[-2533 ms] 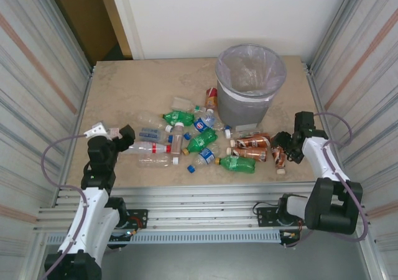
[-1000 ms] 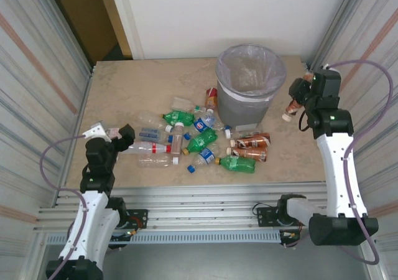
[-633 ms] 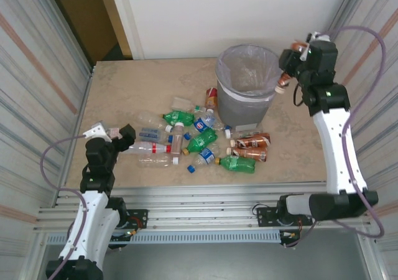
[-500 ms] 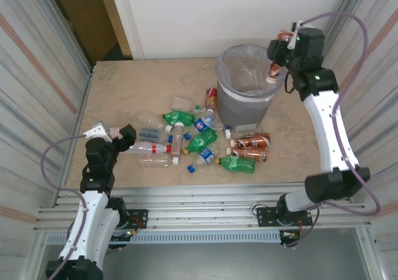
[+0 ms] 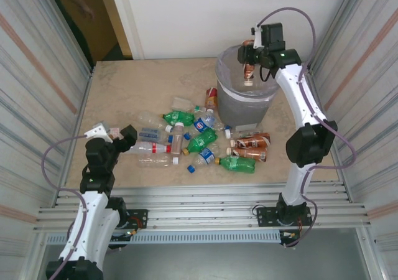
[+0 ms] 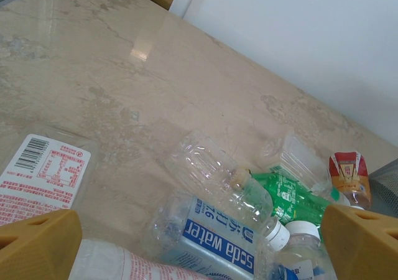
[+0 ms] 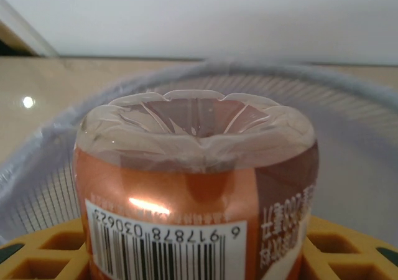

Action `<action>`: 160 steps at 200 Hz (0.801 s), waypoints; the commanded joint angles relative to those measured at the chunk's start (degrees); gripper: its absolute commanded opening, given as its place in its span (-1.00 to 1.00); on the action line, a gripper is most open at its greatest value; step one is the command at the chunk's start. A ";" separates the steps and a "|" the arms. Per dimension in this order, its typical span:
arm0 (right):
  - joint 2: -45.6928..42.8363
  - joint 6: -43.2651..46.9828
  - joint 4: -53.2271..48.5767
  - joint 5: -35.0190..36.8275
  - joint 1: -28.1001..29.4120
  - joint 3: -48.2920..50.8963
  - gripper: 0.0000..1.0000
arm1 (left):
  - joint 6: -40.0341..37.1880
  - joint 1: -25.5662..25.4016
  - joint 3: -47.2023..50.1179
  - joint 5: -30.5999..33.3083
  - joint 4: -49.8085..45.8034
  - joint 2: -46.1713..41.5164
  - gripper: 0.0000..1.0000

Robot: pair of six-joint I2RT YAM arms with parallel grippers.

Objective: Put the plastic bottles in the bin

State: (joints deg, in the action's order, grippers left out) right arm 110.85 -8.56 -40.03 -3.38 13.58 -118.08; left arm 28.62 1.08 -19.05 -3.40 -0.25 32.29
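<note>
My right gripper [image 5: 250, 57] is shut on a brown-labelled plastic bottle [image 5: 249, 70] and holds it over the mouth of the grey bin [image 5: 242, 111]. In the right wrist view the bottle's base [image 7: 196, 186] points at me between yellow fingers [image 7: 43, 255], with the lined bin rim [image 7: 348, 93] behind it. Several plastic bottles lie on the table in front of the bin: green ones [image 5: 202, 140], brown-labelled ones [image 5: 252, 141], a red-labelled one [image 5: 152, 147]. My left gripper [image 5: 113, 132] is open at the pile's left end, over a soda water bottle [image 6: 217, 242] and a clear bottle [image 6: 217, 174].
Ribbed metal walls [image 5: 37, 87] close in both sides. A metal rail [image 5: 199, 196] runs along the table's front edge. Bare tabletop [image 5: 143, 84] lies at the back left. A doorway [image 5: 87, 18] opens beyond the far left corner.
The right arm has lifted the brown-labelled bottle from the table's right side, up and leftward, to above the bin. The left arm has not moved.
</note>
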 commanded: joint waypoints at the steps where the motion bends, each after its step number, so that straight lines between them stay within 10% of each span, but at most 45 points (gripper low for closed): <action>1: 0.54 1.96 -2.27 -1.44 1.09 0.33 -0.20 | 0.69 0.44 -1.43 0.03 -0.64 -0.65 0.98; 86: -1.30 1.38 -4.52 -2.75 1.26 4.18 0.65 | 0.76 0.45 -2.11 0.66 -2.01 -0.08 0.98; 160: -5.78 1.30 -4.17 0.11 1.27 4.34 0.76 | 2.02 0.46 -4.40 3.77 -7.18 0.67 0.97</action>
State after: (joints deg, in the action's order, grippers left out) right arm 109.62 -7.94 -43.81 -4.64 14.94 -114.08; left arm 29.04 1.08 -21.17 -1.89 -4.78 32.95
